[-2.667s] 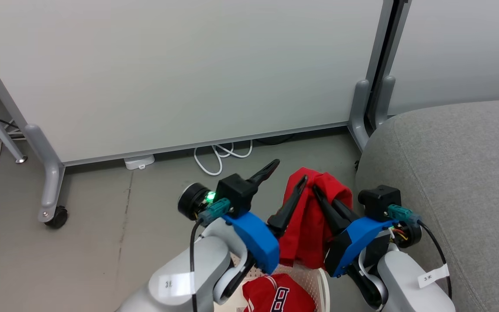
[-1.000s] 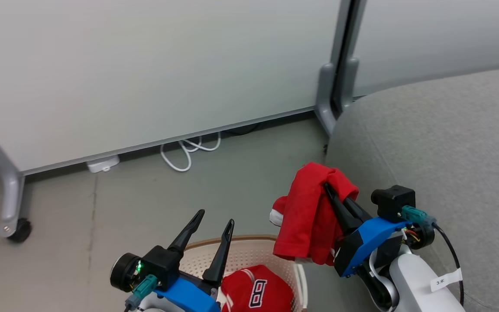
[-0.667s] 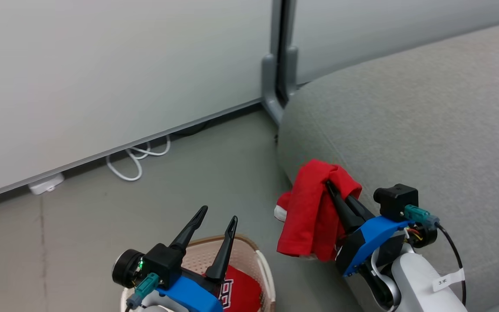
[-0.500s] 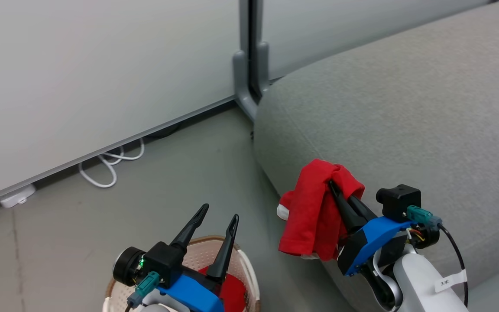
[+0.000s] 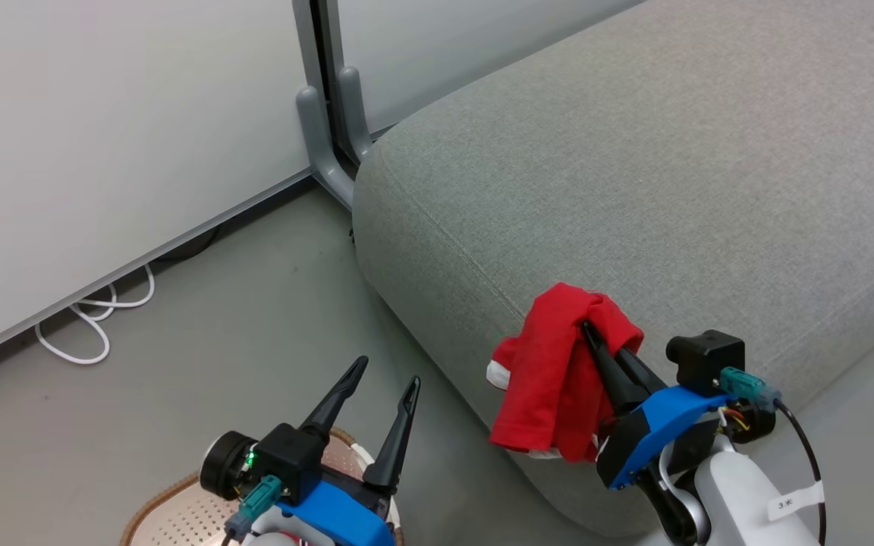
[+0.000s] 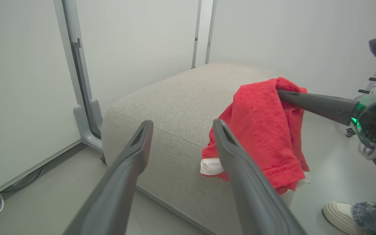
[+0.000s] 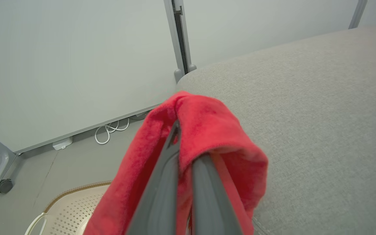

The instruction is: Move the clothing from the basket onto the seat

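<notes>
A red piece of clothing (image 5: 554,379) hangs bunched from my right gripper (image 5: 587,327), which is shut on its top fold. It dangles against the front edge of the large grey seat (image 5: 634,167), with a bit of white lining showing at its lower left. In the right wrist view the clothing (image 7: 207,130) drapes over both fingers, the seat (image 7: 305,104) just beyond. My left gripper (image 5: 388,371) stands open and holds nothing, above the cream basket (image 5: 156,504) at the lower left. My left arm hides the inside of the basket. The left wrist view looks between the open fingers (image 6: 135,153) at the seat (image 6: 175,104).
White partition panels with grey post feet (image 5: 323,129) stand behind the seat's left corner. A white cable (image 5: 95,318) lies on the grey floor along the panel. A person's shoe (image 6: 338,212) is near the seat. A panel caster (image 7: 3,186) sits beyond the basket rim (image 7: 73,191).
The head camera has swung right, so the seat now takes up much of the view and the basket sits at the lower left. My right gripper still holds the clothing. My left gripper stays open.
</notes>
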